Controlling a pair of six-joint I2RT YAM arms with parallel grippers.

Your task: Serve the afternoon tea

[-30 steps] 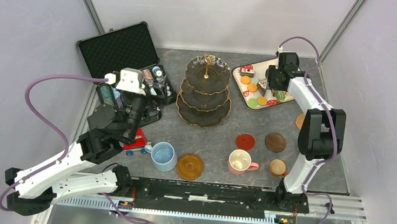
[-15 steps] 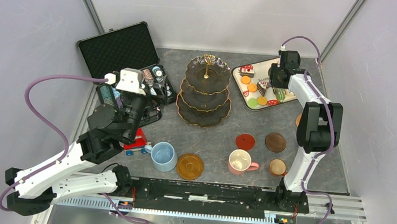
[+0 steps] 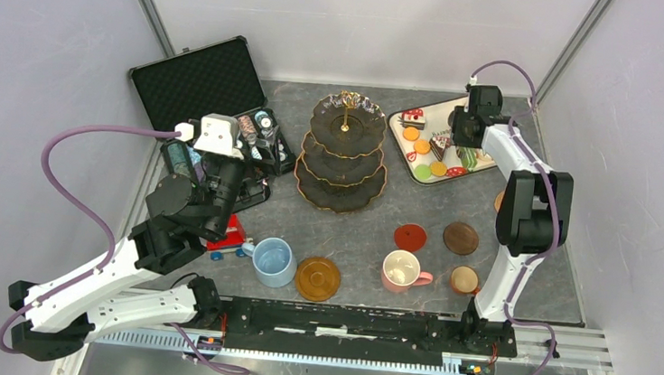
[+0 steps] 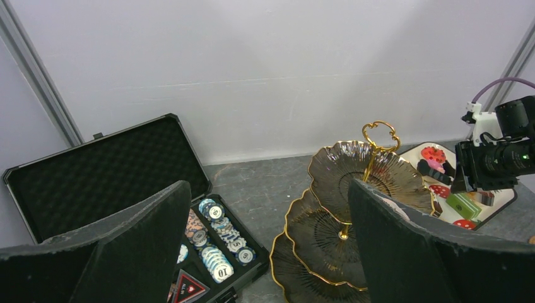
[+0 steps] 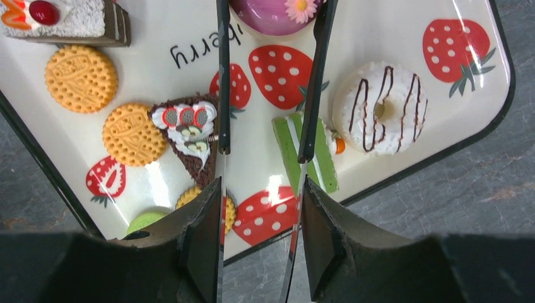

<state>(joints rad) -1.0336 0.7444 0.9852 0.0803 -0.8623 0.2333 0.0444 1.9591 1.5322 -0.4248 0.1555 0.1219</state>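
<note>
Though dark, glossy scalloped 3-tier stand (image 3: 339,185)

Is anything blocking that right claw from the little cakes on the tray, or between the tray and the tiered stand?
Nothing visible does. The right gripper hangs right over the tray, fingers beside the chocolate cake wedge and green cake slice. Only bare table lies between tray and three-tier stand.

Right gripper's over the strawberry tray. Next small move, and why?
Probably lift the right gripper to carry the pink cake off the tray. Its jaws are closed on that cake, the green cake slice at one finger, the chocolate cake slice at the other, so the pink cake is ready to lift.
</note>
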